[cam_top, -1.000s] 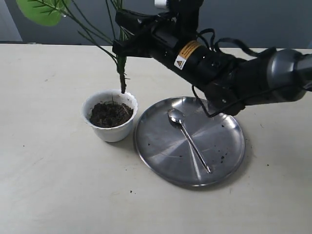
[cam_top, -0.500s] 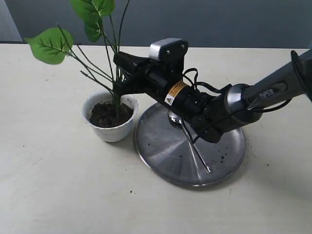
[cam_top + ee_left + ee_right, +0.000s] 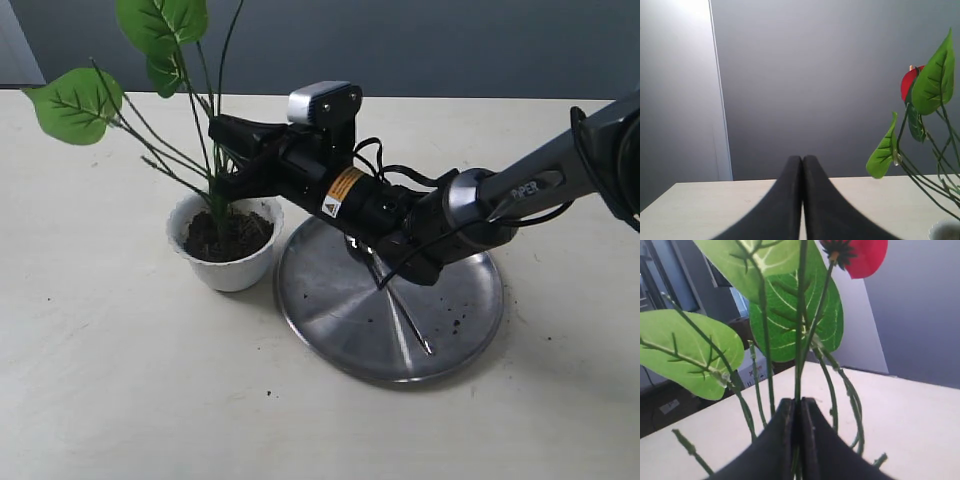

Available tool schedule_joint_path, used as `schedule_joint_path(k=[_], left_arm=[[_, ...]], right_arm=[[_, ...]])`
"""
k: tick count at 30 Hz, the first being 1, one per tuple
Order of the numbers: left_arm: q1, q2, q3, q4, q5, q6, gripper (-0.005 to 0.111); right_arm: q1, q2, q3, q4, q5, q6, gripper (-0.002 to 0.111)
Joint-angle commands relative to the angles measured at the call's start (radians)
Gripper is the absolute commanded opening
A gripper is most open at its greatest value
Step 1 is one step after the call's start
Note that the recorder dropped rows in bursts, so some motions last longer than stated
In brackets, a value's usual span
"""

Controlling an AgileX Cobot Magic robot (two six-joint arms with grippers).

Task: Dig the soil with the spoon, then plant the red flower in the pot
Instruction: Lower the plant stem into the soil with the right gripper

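A white pot (image 3: pixel 229 262) with a scalloped rim is filled with dark brown soil (image 3: pixel 227 236). Green, pale-veined leaves and thin green stems are shown on the red flower (image 3: pixel 858 256), its bloom a glossy red. The right gripper (image 3: pixel 222 161) is black, with a yellow label behind it. The plate (image 3: pixel 340 310) is silver, flecked with what may be soil crumbs. The desk (image 3: pixel 120 380) is pale beige.

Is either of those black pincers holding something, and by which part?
The right pincer grips the artificial red flower sprig by its thin green stems, near the base. The left pincer is shut on nothing.
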Motion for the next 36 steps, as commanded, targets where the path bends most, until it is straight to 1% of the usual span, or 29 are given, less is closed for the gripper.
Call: schedule_joint_path(k=[1,6,11,13,17,29,36], left_arm=[[-0.007,-0.002,-0.004,-0.007,-0.011,-0.007,0.0],[-0.007,-0.002,-0.004,-0.007,-0.011,-0.007,0.0],[-0.007,-0.002,-0.004,-0.007,-0.011,-0.007,0.0],[-0.007,-0.002,-0.004,-0.007,-0.011,-0.007,0.0],[-0.007,-0.002,-0.004,-0.007,-0.011,-0.007,0.0],[-0.007,-0.002,-0.004,-0.007,-0.011,-0.007,0.0],[-0.007,-0.002,-0.004,-0.007,-0.011,-0.007,0.0]], right_arm=[[0.009,-0.003,-0.004,-0.085,0.114,0.001,-0.001],[0.009,-0.003,-0.004,-0.106,0.117,0.003,-0.001],[0.009,-0.003,-0.004,-0.128,0.184,0.018,-0.001],[0.009,-0.003,-0.004,-0.15,0.215,0.054,-0.001],[0.009,-0.003,-0.004,-0.176,0.218,0.086,-0.001],[0.009,-0.003,-0.004,-0.176,0.22,0.118,-0.001],[0.009,-0.012,-0.004,-0.206,0.277,0.139,-0.001]])
